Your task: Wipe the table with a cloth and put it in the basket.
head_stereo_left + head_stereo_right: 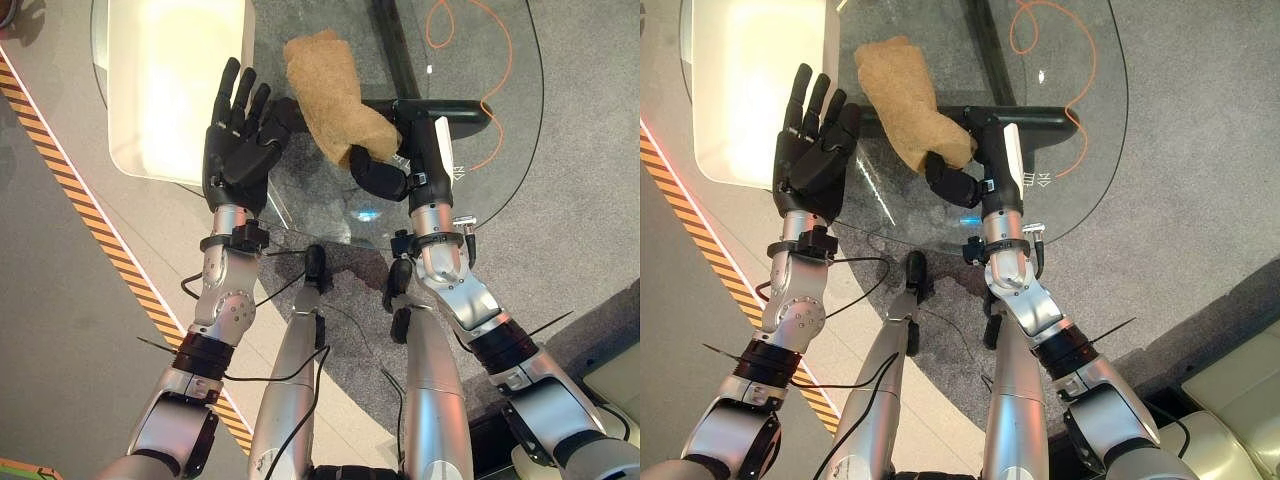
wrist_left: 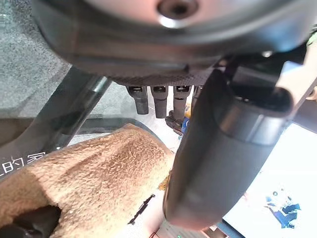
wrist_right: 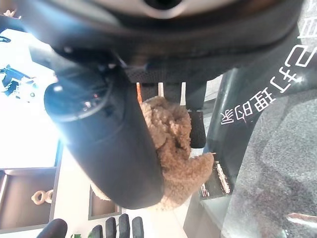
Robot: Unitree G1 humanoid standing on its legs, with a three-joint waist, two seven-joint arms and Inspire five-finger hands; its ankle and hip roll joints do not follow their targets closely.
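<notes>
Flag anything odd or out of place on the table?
Nothing spilled or damaged. The tan cloth is bunched in the right hand above the glass table, not spread flat. The left hand is open beside it.

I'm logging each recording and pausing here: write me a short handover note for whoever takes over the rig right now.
Right robot hand: shut on the tan cloth, which is bunched up over the glass table.
Left robot hand: open, fingers straight, beside the cloth above the table and holding nothing.
White tray-like container: at the table's left side. I cannot tell whether this is the basket.
Done: cloth grasped and held above the glass. How much wiping is done cannot be judged.
Left: finish wiping, then put the cloth in the basket.
</notes>
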